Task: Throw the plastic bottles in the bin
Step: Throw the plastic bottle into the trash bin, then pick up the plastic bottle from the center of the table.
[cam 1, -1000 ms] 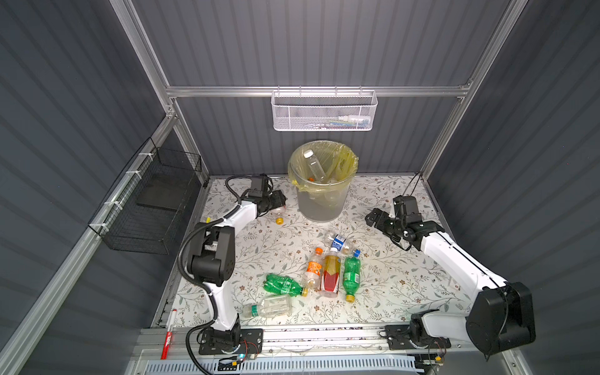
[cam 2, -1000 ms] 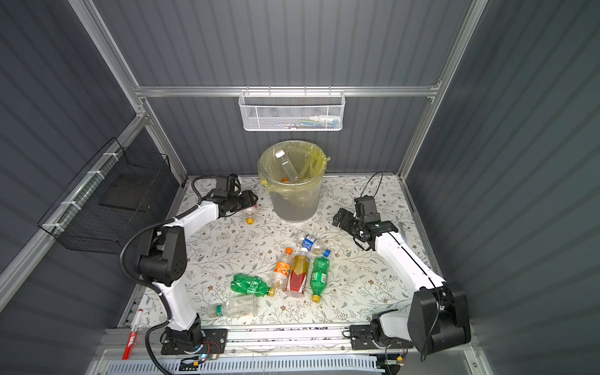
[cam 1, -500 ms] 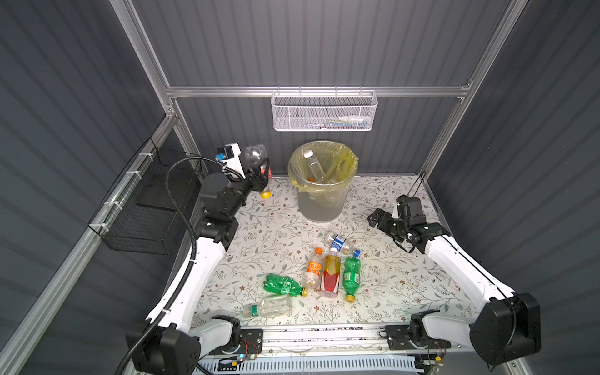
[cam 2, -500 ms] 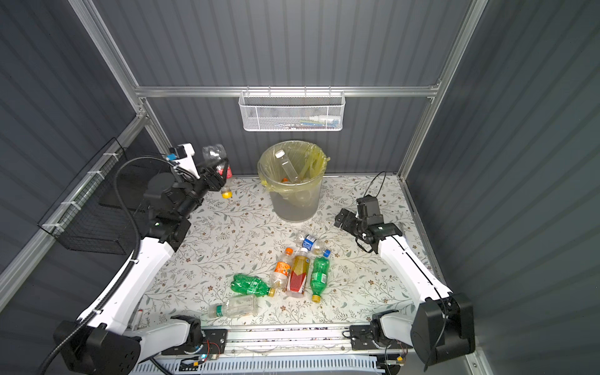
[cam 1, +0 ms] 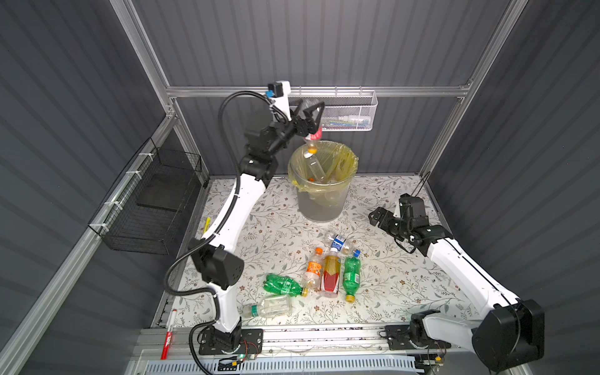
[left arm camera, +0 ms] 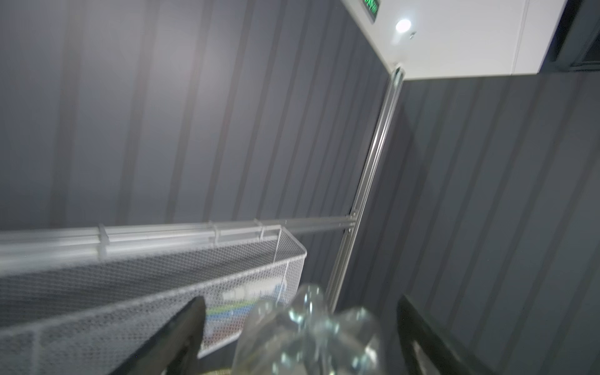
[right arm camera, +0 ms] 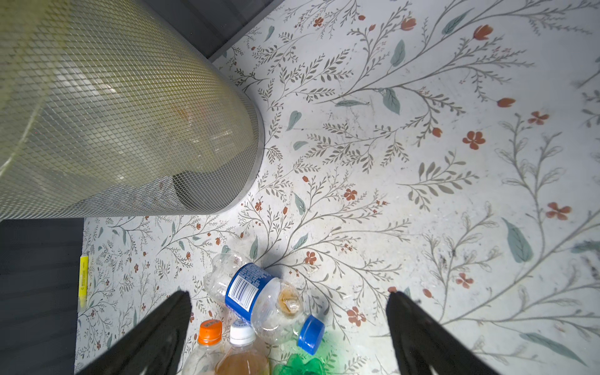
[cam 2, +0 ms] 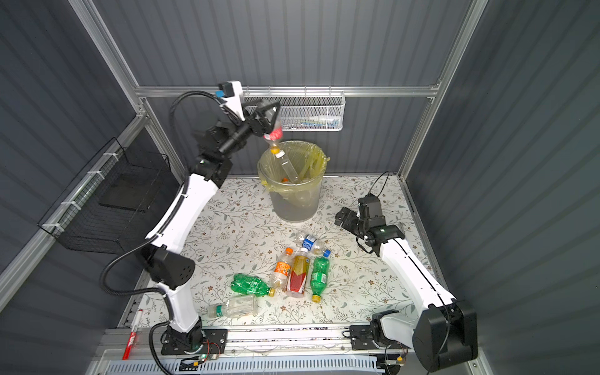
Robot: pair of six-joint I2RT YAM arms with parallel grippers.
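While the left arm is raised high, the left gripper (cam 1: 313, 112) stands above the left part of the mouth of the round grey wire-mesh bin lined with a yellowish bag (cam 1: 319, 204). The left wrist view shows its fingers (left arm camera: 181, 328) spread apart, with a gap on each side of the clear plastic bottle with red label and yellow cap (cam 1: 314, 138), so neither finger clamps it. This bottle's long axis is near vertical, cap down toward the bin. Inside the bin, a clear bottle with white cap (cam 1: 316, 167) leans cap up. The right gripper (cam 1: 373, 217) hovers low over the floral-patterned table (cam 1: 406, 285), beside the bin, fingers wide apart and holding nothing. Six bottles lie on the table in front of the bin:

- The crushed clear bottle with blue label and blue cap (right arm camera: 259, 298) lies diagonally.
- The clear bottle with orange label and orange cap (cam 1: 314, 268) and the amber bottle with red label and white cap (cam 1: 331, 272) lie side by side, caps toward the bin.
- The green bottle with yellow cap (cam 1: 351, 274) lies parallel to them, cap toward the front edge.
- The crushed green bottle (cam 1: 282, 285) and the clear bottle with green cap (cam 1: 271, 306) lie crosswise.
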